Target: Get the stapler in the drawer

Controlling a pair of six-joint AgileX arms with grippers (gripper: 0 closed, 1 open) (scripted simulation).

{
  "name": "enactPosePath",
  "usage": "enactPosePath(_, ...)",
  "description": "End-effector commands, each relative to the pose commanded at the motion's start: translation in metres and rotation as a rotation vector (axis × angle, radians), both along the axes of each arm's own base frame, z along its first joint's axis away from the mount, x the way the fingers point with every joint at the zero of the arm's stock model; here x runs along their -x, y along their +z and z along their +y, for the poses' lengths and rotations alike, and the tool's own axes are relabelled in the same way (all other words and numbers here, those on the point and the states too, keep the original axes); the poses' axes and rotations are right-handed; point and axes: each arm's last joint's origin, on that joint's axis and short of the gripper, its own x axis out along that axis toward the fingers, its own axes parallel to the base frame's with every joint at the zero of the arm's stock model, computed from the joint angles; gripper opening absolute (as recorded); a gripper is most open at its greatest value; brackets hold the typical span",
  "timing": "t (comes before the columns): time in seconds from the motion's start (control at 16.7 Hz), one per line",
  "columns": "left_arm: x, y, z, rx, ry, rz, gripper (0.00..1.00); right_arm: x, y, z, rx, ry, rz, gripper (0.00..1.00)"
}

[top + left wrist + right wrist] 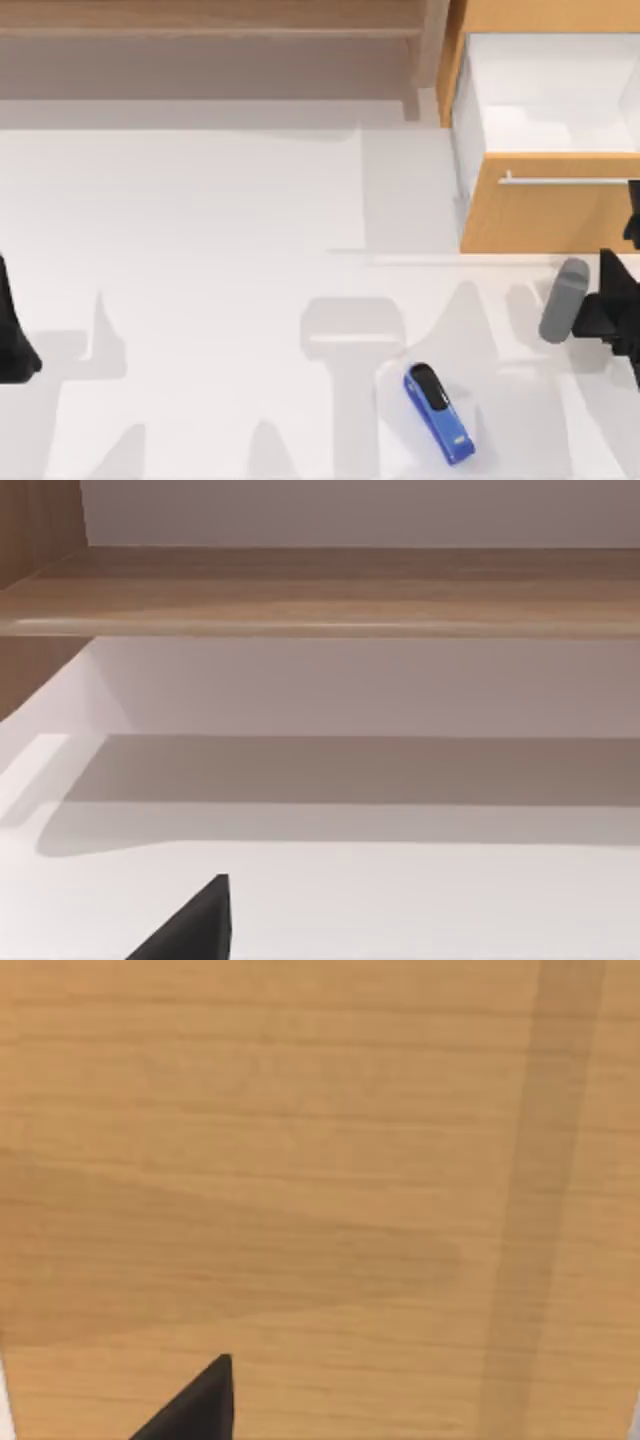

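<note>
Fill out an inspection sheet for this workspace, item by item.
Surface: white table, shadows across it.
Job's things: blue stapler lies flat at the near edge, right of centre; drawer at the far right stands pulled open, white interior showing.
Clutter: nothing seen.
Grippers: left arm parked at the left edge; right arm at the right edge just in front of the drawer; fingers not readable.
Cables: nothing seen.
Surroundings: long wooden shelf along the far side.

White table (200,250): stapler (438,413), drawer (545,215) on it.

Left arm (14,335) parked far left; right arm (610,300) far right.
</note>
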Motion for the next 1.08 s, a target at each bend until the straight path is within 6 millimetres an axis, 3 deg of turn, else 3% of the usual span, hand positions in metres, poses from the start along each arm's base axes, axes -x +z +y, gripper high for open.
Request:
enactPosePath(0.12, 0.000, 0.000, 0.000, 0.000, 0.000, 0.000, 1.00, 0.000, 0.000, 0.000, 0.000, 0.000, 0.000, 1.00)
enactPosePath(0.18, 0.000, 0.000, 0.000, 0.000, 0.000, 0.000, 1.00, 0.001, -0.014, -0.001, 0.026, -0.002, 0.075, 1.00)
enactPosePath(0.42, 0.000, 0.000, 0.000, 0.000, 0.000, 0.000, 1.00, -0.004, -0.006, 0.013, -0.031, 0.054, 0.052, 1.00)
enactPosePath(0.78, 0.000, 0.000, 0.000, 0.000, 0.000, 0.000, 1.00, -0.021, 0.022, 0.081, -0.309, 0.263, 0.133, 1.00)
enactPosePath(1.08, 0.000, 0.000, 0.000, 0.000, 0.000, 0.000, 1.00, -0.030, 0.041, 0.137, -0.556, 0.296, 0.450, 1.00)
